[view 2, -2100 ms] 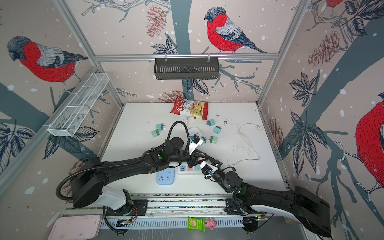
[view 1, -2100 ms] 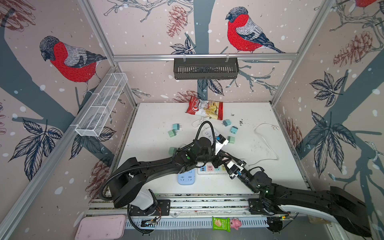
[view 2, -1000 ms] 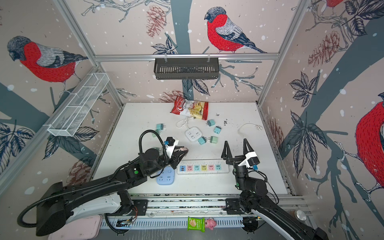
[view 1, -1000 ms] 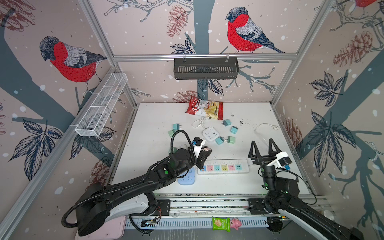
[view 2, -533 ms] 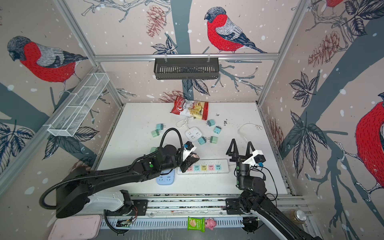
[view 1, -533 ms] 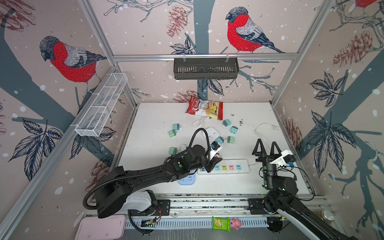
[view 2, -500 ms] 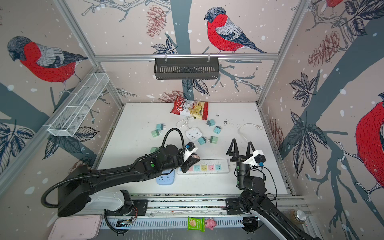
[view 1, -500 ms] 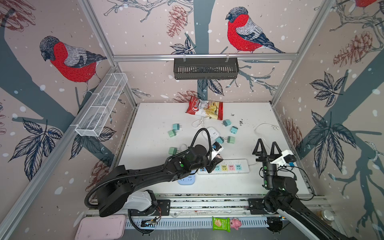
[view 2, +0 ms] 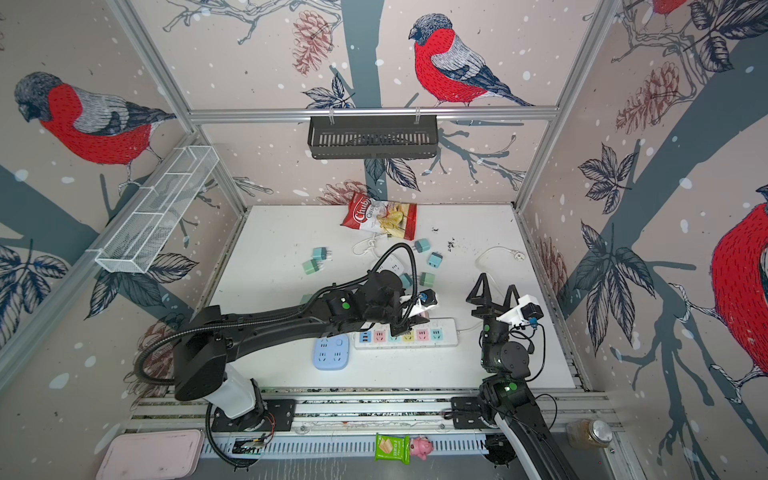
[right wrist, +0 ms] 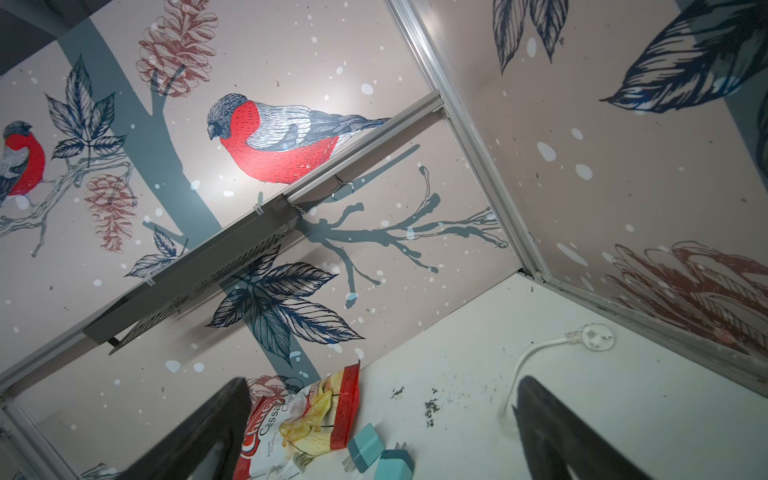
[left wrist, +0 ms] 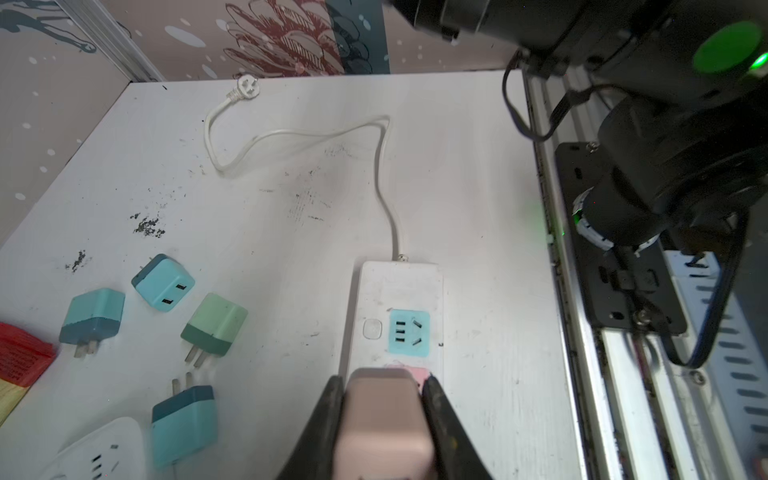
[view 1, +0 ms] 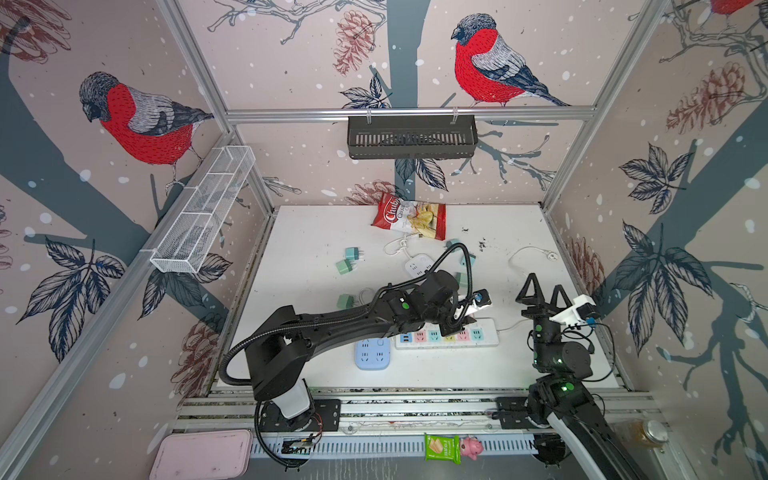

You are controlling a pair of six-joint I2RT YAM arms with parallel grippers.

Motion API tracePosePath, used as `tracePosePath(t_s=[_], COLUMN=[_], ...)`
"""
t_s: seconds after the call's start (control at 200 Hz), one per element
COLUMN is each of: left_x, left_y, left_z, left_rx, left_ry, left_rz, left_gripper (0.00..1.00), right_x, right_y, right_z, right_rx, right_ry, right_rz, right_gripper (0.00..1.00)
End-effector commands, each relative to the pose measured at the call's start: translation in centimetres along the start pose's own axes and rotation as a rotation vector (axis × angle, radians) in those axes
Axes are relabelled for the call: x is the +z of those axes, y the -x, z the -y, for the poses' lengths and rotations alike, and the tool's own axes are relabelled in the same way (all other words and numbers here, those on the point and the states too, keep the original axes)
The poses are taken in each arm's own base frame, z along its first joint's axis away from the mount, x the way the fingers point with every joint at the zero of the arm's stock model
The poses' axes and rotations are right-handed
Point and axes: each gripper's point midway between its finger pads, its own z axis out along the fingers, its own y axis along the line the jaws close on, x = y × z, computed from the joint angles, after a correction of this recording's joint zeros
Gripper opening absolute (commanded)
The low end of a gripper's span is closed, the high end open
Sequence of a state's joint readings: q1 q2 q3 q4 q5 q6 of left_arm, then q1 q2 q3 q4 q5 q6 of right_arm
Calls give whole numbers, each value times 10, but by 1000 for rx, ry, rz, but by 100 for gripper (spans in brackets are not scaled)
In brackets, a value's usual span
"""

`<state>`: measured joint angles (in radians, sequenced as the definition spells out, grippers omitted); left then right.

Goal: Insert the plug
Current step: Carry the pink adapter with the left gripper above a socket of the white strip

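Observation:
The plug (left wrist: 384,419) is a pale pink block, and my left gripper (left wrist: 384,386) is shut on its two sides. It sits over the pink socket (left wrist: 420,375) of the white power strip (left wrist: 395,286), beside the blue socket (left wrist: 408,332). Its prongs are hidden, so I cannot tell whether they are in. In both top views the left gripper (view 1: 459,326) (view 2: 405,326) is low over the strip (view 1: 488,340) (view 2: 449,337). My right gripper (view 1: 544,291) (view 2: 494,289) (right wrist: 382,386) is raised to the right of the strip, open, and holds nothing.
Several teal and green plugs (left wrist: 164,282) lie loose behind the strip. A blue square adaptor (view 1: 372,353) lies left of the strip and a small white one (view 1: 419,266) further back. A crisp bag (view 1: 409,216) lies at the back wall. The strip's cord (left wrist: 380,166) runs right.
My left gripper has carried the plug to the right, from near the blue adaptor to above the strip's pink socket. The right gripper has pulled back from the middle of the table to the right, where it is raised and open.

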<state>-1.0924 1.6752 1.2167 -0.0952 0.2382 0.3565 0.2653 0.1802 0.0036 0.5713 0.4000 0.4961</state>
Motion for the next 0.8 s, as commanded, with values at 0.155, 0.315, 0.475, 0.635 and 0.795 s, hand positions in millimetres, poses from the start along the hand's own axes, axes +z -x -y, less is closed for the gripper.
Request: tracePosePath(t_s=[0.155,0.315,0.475,0.635,0.795], left_x=[18,39,69,89,99], left_y=[-19,-19,-35,-49,-54], left_z=[16,42,45,42,38], left_rx=[50,63,57,42,42], left_ry=[-75,-109,-100,-97,-86], left_rz=[-61,-106,-250,-321,-343], left_gripper=[0,0,0,0,0], right_x=[-11,-9,1,13,14], right_y=[-71,-72,-81,-101,-103], right_z=[60,64,63,54,59], right_rx=[104,97,76,53,63], right_ry=[-66,-79,-100,-72,-98], right_rz=[-181,-195,-275,-414,-420], right_gripper=[100,100,100,100,100])
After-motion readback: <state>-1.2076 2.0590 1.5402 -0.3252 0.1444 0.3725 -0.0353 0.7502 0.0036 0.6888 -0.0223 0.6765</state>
